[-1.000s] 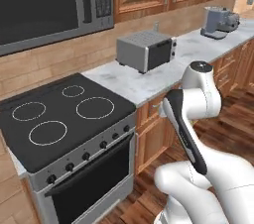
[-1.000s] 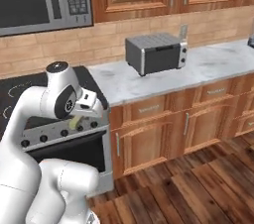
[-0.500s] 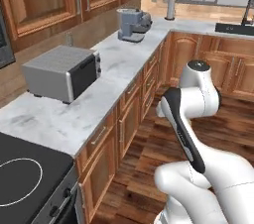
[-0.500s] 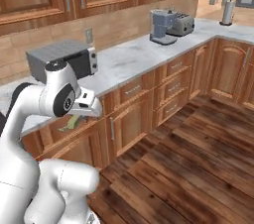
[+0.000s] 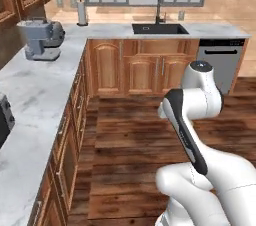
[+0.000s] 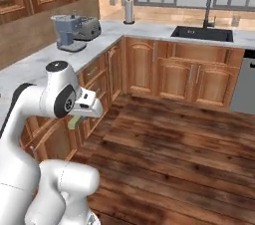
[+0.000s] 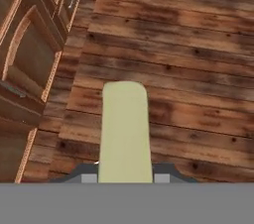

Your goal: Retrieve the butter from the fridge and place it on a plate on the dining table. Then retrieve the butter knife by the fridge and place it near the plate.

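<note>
Both base views look forward over the arm, sharing the sink corner; the hand view faces the floor closely.

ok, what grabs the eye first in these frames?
The pale-yellow rectangular butter stick, clamped in the tool and jutting out over the dark wood plank floor in the hand view. Next, the white robot arm folded in mid-kitchen, with the black sink under the window behind it.

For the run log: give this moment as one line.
phase: carrying | gripper: shut on butter | under hand: wood floor | ahead: sink
</note>
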Controlling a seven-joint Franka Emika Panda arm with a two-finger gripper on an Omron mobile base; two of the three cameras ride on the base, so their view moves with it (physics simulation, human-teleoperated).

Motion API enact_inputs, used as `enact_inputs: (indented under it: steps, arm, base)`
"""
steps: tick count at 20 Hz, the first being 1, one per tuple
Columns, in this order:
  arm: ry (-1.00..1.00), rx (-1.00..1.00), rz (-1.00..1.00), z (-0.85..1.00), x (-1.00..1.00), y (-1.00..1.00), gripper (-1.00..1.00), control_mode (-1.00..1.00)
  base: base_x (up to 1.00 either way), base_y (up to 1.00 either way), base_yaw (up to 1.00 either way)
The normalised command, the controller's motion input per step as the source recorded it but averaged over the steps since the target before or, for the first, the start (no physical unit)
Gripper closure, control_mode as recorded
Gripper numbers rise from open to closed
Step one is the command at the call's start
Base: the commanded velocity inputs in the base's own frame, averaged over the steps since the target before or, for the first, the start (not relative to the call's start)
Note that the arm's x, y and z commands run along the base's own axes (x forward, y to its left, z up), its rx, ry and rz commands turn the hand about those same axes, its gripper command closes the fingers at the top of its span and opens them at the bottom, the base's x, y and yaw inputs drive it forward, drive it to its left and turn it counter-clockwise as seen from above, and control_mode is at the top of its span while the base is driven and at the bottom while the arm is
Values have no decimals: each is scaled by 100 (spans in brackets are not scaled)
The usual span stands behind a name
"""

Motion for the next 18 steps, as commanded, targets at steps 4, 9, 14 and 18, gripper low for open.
enact_inputs:
  steps: [4,9,14,18]
  arm:
    - [0,0,0,0,0,0,100,100]
    - [0,0,0,0,0,0,100,100]
    - [0,0,0,0,0,0,100,100]
    - [0,0,0,0,0,0,100,100]
  base:
    - [90,33,-75]
    - [78,73,-73]
    - [100,64,-73]
    - [100,48,-72]
